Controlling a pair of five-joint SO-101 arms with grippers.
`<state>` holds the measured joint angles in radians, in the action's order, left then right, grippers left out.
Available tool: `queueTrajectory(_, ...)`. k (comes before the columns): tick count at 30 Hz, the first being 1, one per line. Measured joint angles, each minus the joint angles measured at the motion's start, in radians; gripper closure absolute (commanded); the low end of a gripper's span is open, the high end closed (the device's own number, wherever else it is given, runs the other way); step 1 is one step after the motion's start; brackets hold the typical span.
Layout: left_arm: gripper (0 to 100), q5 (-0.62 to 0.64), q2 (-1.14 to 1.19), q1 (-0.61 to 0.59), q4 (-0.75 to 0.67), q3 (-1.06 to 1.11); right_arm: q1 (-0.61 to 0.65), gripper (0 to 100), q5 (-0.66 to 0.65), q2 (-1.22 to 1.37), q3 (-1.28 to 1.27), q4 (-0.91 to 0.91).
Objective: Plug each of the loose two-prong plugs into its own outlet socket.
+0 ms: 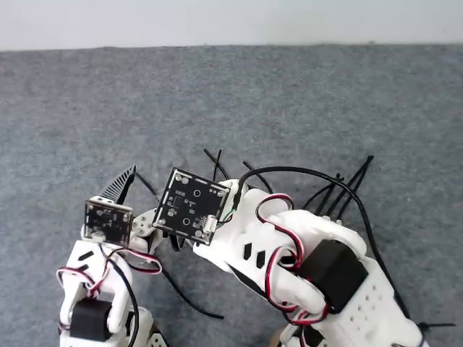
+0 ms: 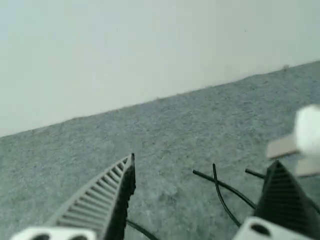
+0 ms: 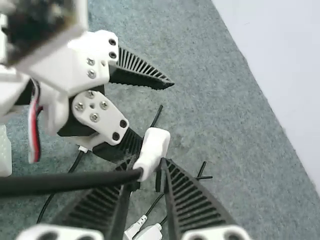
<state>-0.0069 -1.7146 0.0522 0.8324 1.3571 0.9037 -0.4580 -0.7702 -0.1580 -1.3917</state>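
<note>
Right gripper: its fingers were narrow and closed on the white plug, pinching it at the end where the black cable goes out.
Plug: it was lifted above the grey surface, left of centre and well away from the near edge, and it sat between the two grippers. Its prongs I could not make out.
Cable: it ran sideways from the plug, across the right fingers. I judge that a grasp at the cable end leaves the front of the plug free for a socket.
Left gripper: its fingers were wide apart and held nothing. One finger pointed over the plug, and the other was just beside or behind it; whether it touched the plug, I cannot tell.
Why so: I judge the wide left fingers were placed to receive or steady the plug, for a hand-over or a new grasp at a better angle.
Thin black wires: they lay loose on the surface near the grippers, on the side of the far edge.
Far edge: there the surface met a pale wall.
Step in hand: one plug was carried; the insertion was not yet done.
Risk: the stiff cable may turn the plug between the thin fingertips.
</note>
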Motion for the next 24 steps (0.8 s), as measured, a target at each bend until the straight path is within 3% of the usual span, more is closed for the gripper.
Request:
queueTrajectory(4,62,-0.031,0.005,-0.011,-0.003,0.035,0.0,99.1,0.0,0.0,0.0,0.0)
queueTrajectory(14,62,-0.158,0.014,-0.233,-0.101,0.187,-0.074,99.1,-0.077,0.097,-0.06,0.0)
queueTrajectory(24,62,-0.181,0.014,-0.405,-0.106,0.204,-0.1,99.1,-0.354,0.35,-0.061,0.018)
